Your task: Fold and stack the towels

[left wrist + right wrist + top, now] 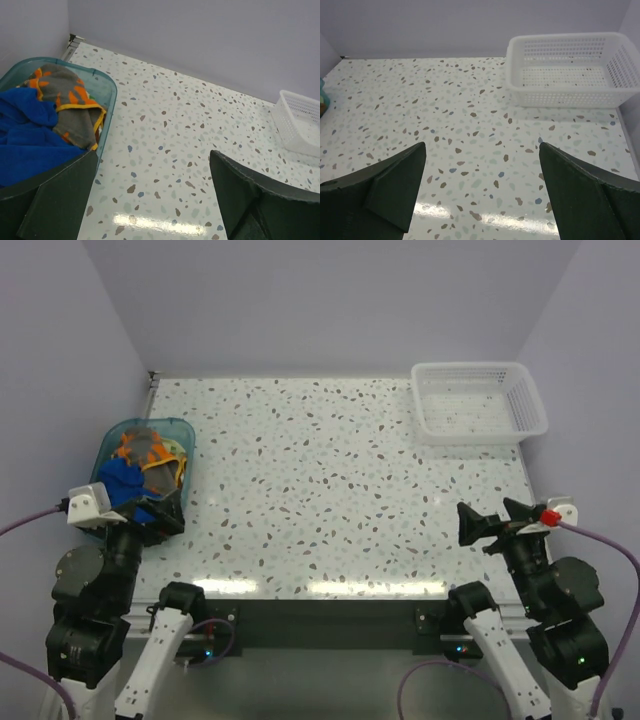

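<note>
Loosely in the teal tub, blue and orange-grey towels; left fingers, right fingers wide open.

overhead, low wrist views, shared table

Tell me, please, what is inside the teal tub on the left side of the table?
A crumpled blue towel and a grey towel with orange blotches fill the tub. A bit of pale green-yellow cloth peeks out from beneath them.
</note>
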Action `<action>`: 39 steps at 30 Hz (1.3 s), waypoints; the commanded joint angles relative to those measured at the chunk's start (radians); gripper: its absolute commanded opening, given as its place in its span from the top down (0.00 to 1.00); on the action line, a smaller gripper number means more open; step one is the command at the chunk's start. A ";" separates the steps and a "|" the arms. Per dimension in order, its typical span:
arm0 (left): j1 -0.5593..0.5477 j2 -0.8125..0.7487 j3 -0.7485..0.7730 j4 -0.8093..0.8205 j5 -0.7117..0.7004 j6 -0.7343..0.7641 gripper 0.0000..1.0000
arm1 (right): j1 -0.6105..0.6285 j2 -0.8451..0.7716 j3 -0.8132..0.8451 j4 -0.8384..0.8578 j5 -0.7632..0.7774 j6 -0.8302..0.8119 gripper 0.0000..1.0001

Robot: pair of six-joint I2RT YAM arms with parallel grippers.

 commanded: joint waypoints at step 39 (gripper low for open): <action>0.358 0.957 -0.024 0.272 -0.304 -0.257 0.01 | 0.030 0.636 0.037 -0.012 -0.399 0.043 0.01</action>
